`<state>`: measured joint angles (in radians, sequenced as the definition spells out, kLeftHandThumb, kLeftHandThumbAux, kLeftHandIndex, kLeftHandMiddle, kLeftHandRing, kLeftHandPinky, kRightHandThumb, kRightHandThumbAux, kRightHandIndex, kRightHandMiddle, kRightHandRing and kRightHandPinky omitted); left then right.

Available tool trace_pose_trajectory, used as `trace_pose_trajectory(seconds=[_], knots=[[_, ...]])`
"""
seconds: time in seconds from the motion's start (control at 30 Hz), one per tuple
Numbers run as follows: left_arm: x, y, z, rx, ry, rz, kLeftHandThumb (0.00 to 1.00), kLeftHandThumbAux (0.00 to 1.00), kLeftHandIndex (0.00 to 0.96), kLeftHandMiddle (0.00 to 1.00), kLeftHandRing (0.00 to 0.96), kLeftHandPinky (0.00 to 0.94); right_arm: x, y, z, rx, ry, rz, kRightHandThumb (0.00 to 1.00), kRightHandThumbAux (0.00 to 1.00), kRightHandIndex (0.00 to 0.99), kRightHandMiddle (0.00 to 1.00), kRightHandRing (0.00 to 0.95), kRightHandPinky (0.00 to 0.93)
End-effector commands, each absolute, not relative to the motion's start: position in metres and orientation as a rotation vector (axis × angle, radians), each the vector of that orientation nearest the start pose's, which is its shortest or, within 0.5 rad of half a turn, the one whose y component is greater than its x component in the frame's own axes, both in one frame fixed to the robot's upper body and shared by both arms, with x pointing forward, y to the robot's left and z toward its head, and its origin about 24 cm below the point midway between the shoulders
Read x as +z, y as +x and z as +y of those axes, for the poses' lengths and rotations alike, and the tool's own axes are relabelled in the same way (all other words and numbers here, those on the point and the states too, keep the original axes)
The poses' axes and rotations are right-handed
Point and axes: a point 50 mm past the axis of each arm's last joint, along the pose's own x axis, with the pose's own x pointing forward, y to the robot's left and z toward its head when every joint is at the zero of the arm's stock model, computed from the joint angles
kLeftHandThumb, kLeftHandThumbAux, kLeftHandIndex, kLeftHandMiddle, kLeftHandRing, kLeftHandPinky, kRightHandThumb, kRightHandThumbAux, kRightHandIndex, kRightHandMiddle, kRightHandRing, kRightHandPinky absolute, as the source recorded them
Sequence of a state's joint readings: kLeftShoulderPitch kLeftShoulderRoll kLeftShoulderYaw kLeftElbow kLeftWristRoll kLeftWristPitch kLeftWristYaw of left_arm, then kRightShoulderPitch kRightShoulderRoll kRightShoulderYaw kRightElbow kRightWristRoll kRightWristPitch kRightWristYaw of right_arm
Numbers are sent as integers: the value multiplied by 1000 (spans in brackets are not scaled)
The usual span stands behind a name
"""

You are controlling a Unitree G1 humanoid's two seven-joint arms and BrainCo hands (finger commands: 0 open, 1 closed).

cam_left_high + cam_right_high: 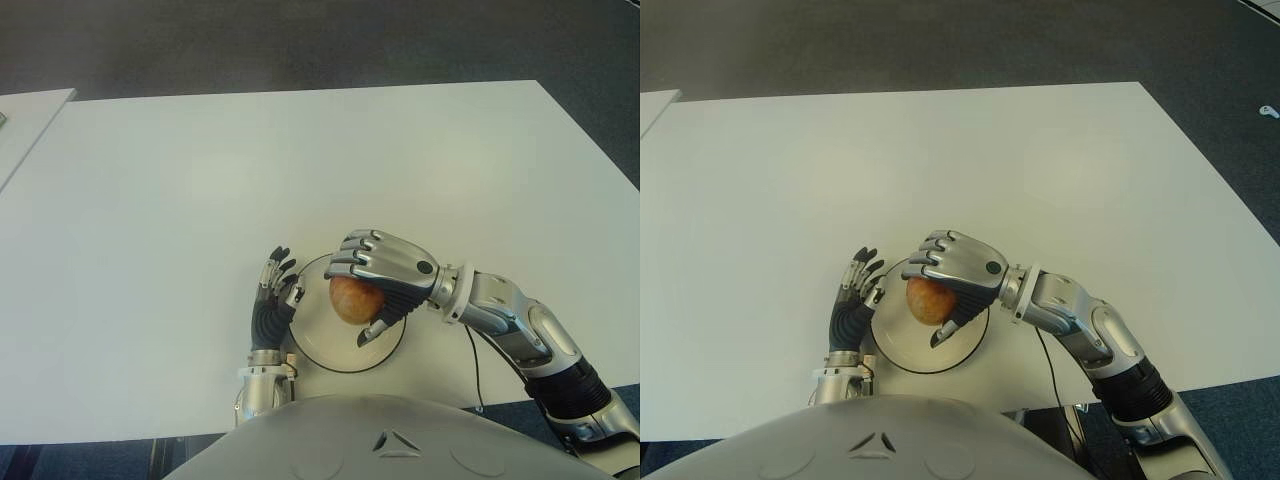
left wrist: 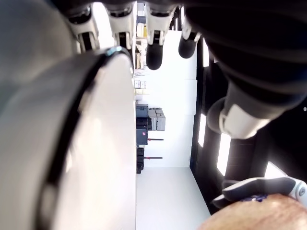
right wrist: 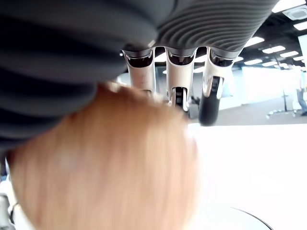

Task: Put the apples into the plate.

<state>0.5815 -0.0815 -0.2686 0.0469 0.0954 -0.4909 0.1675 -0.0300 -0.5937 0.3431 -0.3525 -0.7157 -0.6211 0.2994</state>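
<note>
While the right robot hand (image 1: 375,285) grips the apple (image 1: 355,299) over the plate (image 1: 330,352), fingers curled across its top and thumb beneath, the step in hand looks like the set-down. To do it well, I would lower the apple toward the plate's middle until it bears weight, then spread the fingers gently so it does not roll toward the rim. Whether the apple already touches the plate cannot be told. The left robot hand (image 1: 273,297) shows just beside the plate's left rim, fingers relaxed and holding nothing; it leaves little room on that side. The plate sits close to the counter's (image 1: 300,170) near edge, so withdrawal is safest upward and to the right, where the counter lies open.
</note>
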Motion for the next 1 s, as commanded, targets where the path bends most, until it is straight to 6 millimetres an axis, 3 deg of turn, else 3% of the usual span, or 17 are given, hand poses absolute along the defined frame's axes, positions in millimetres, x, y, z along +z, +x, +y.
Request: trace_pose_trajectory(seconds=[0.03,1.0], knots=[[-25,117,103,78,-88,134,32,549,0,111,156,203,107,192,-101,970,-1251,-816,22,298,0,0,0,0],[-27,116,103,70,-130,131,23,549,0,96,131,183,104,194,-101,961,-1225,-846,49,279,0,0,0,0]])
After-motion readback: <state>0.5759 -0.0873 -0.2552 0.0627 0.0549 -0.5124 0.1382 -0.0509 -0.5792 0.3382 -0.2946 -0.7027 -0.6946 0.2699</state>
